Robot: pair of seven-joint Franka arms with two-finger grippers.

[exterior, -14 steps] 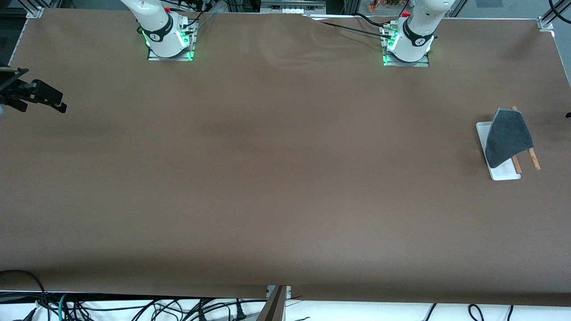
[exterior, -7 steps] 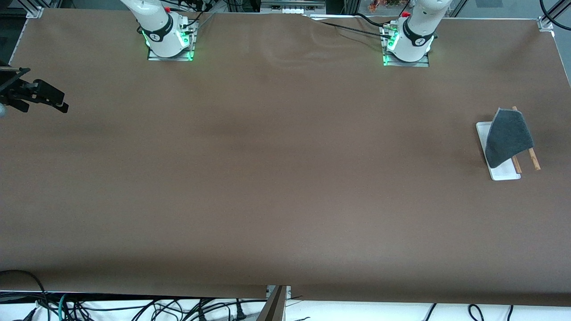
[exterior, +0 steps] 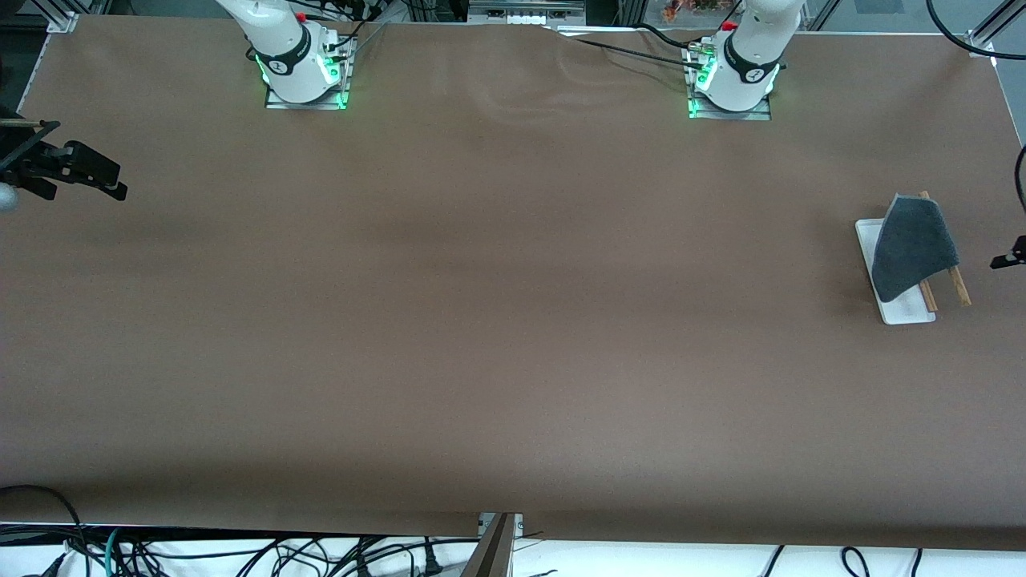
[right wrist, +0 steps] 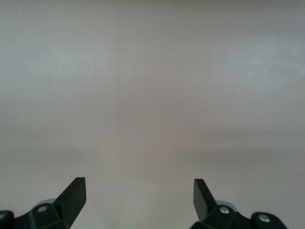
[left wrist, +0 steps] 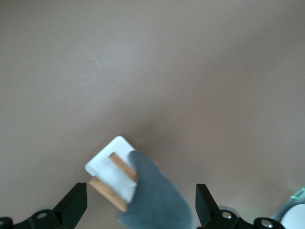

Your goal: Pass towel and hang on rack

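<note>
The towel (exterior: pixel 912 244) hangs dark grey face out over the rack (exterior: pixel 906 308), a white base with two brown rods, at the left arm's end of the table. In the left wrist view the towel (left wrist: pixel 157 200) drapes over the rods and white base of the rack (left wrist: pixel 107 161). My left gripper (left wrist: pixel 140 200) is open and empty above the towel, apart from it; only its tip shows at the front view's edge (exterior: pixel 1008 258). My right gripper (exterior: pixel 108 183) is open and empty over the right arm's end of the table, with bare table below it in its wrist view (right wrist: pixel 138 195).
The brown table cover (exterior: pixel 497 304) has slight wrinkles near the arm bases. Cables (exterior: pixel 240 553) hang below the table edge nearest the front camera.
The left gripper's tip has come into the front view beside the rack. The right gripper has drifted slightly toward the table's middle. Towel and rack have not moved.
</note>
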